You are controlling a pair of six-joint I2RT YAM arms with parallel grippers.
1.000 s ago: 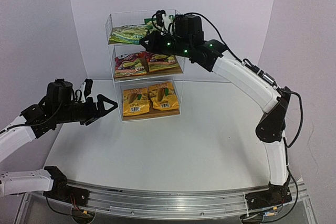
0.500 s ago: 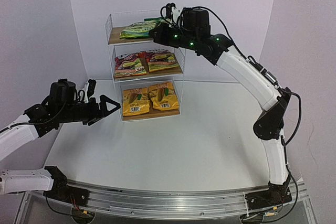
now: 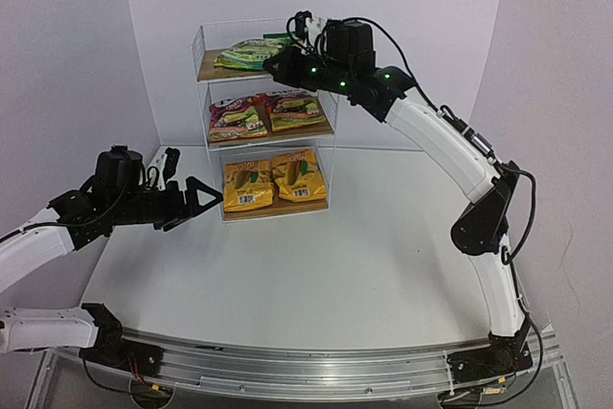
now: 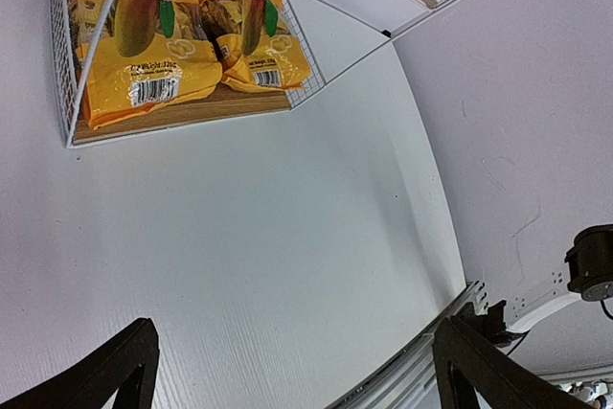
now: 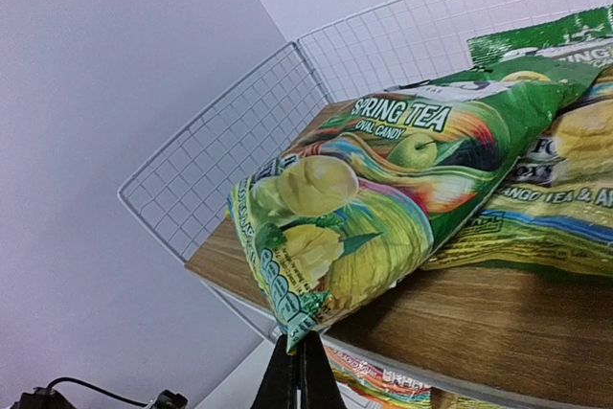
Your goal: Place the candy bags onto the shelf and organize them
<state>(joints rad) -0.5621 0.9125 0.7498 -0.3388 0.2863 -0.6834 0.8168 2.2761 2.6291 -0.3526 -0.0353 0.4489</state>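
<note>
Nearest you, your left arm reaches out low and level toward the left front of the shelf point(image 3: 207, 68), and the left gripper point(image 4: 295, 332) has its fingers spread wide, holding nothing. Your right arm arches high to the shelf's top board. There the right gripper point(image 5: 293, 371) is pinched shut, its tips at a corner of the upper green bag point(image 5: 383, 198). That bag lies lengthwise along the board, overlapping the second green bag point(image 5: 565, 170).

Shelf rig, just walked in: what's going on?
The right gripper is shut on a corner of a green bag, which lies on the top board of the shelf, overlapping the second green bag. Two red bags lie on the middle board, two yellow bags on the bottom. The left gripper hovers open and empty over the table.
</note>
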